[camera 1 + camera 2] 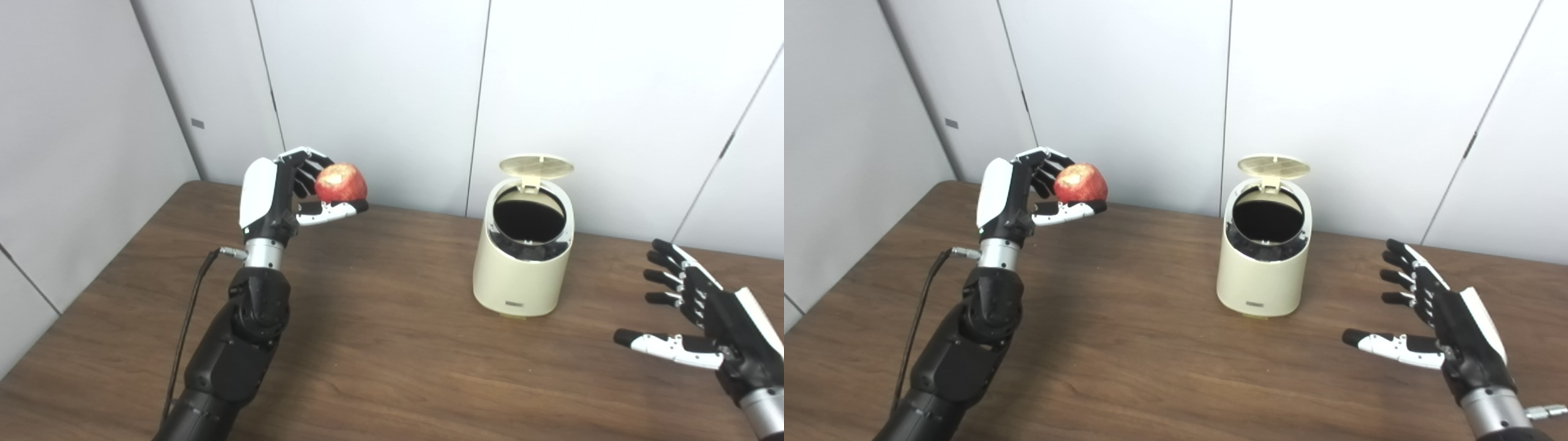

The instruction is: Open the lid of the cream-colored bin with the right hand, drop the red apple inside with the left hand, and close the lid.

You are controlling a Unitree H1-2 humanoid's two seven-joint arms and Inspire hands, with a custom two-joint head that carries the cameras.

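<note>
The bin [524, 257] stands just right of centre on the table [380, 343], its lid [536, 165] tipped up at the back and the dark mouth clear. The left hand [288, 196] is raised well to the left of it, fingers curled round the apple [340, 182] with the thumb propping it from beneath. The right hand [1433, 318] hangs near and to the right, fingers spread, nothing in it, apart from the bin. So the drop looks like the step due. I'd carry the apple right until it sits squarely over the mouth, low enough that it won't bounce off the rim, clear of the upright lid, then let the fingers part. The right hand should stay back until the apple is in
</note>
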